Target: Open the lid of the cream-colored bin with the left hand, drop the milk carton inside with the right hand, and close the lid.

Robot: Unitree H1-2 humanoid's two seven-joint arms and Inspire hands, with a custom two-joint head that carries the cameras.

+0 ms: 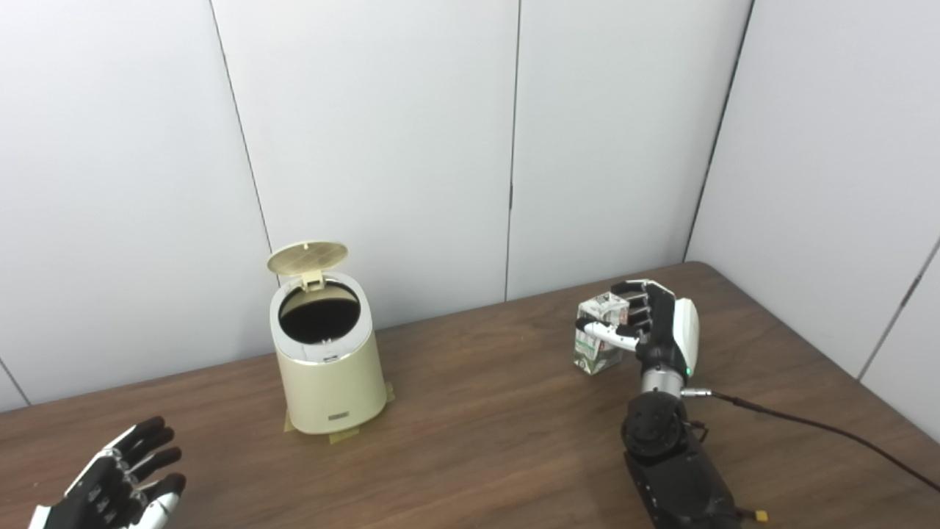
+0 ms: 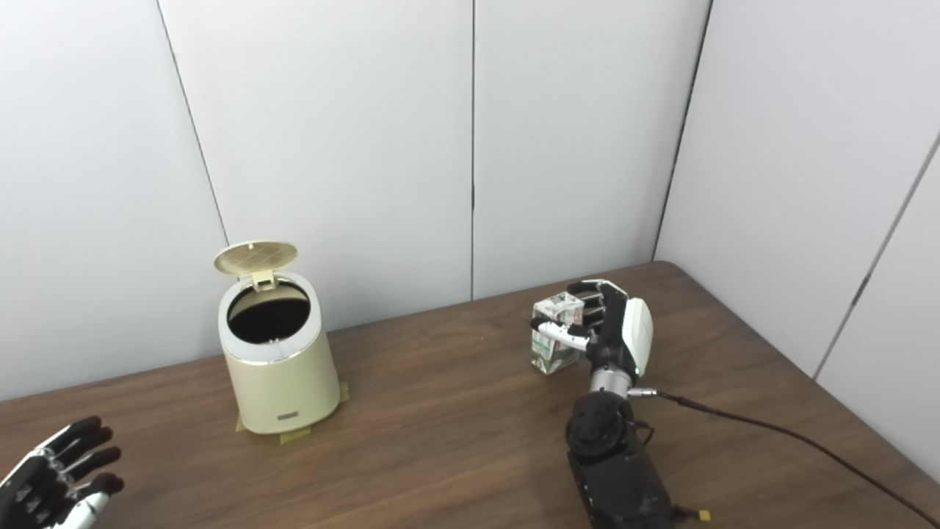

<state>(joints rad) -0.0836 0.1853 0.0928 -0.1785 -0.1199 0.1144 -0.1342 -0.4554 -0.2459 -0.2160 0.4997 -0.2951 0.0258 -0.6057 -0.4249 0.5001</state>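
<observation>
Left hand: black and white robot left hand (image 1: pixel 117 481) at the near left corner, held just above the desk (image 1: pixel 477 441), palm facing inward, fingers (image 1: pixel 150 433) spread apart and holding nothing.
Bin: cream-colored bin (image 1: pixel 328 367) standing upright on the desk, left of centre and toward the far edge, well apart from both hands.
Lid: round lid (image 1: pixel 307 258) tipped up on its hinge at the far side of the bin, leaving the dark opening uncovered.
Tape: yellowish tape pieces (image 1: pixel 344 435) showing under the bin's base.
Milk carton: small white and green milk carton (image 1: pixel 596 342) on the right side of the desk, well apart from the bin; whether it touches the desk cannot be told.
Right hand: right hand (image 1: pixel 653 323) wrapped around the carton from the right, fingers curled over its far side and thumb across its near face.
Cable: dark cable (image 1: pixel 815 425) running from the right wrist off toward the right.
</observation>
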